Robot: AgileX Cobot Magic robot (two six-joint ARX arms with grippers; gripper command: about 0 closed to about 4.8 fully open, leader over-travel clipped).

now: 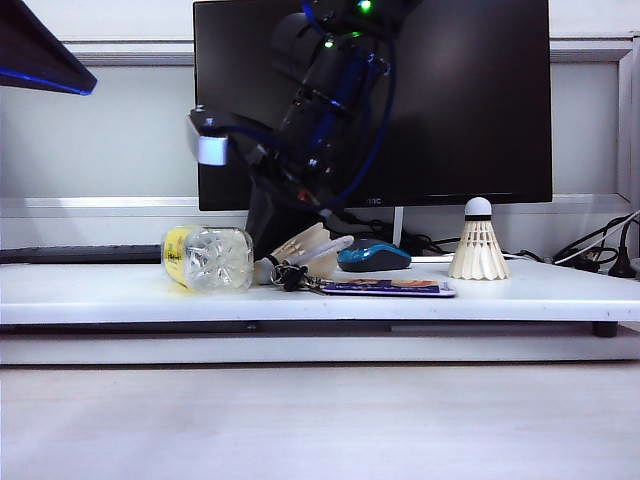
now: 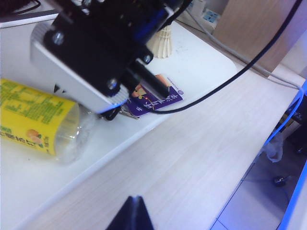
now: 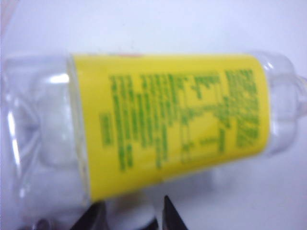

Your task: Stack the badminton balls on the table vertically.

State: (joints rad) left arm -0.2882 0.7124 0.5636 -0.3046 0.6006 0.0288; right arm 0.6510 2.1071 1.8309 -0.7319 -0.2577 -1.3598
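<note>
Two shuttlecocks sit on your white table (image 1: 100, 290), well apart from each other. Nearest you lies the pale wood-grain surface (image 1: 320, 420), and over it the left gripper (image 2: 134, 215) shows only a dark tip, so you cannot tell whether its fingers are spread or pressed together. On the table, the clear bottle (image 1: 210, 258) with the yellow label lies on its side at the left, with the keys (image 1: 290, 278) and a purple card (image 1: 385, 288) just to its right. Just behind the keys, the lying shuttlecock (image 1: 303, 243) rests tipped on its side, where your right arm reaches down. The right gripper (image 3: 130, 215) has its two dark fingers apart beside the bottle with something white between them; you cannot tell whether they pinch it. A blue mouse (image 1: 373, 257) sits farther right, then the upright shuttlecock (image 1: 478, 240), cork tip up, with the black monitor (image 1: 470, 100) behind.
</note>
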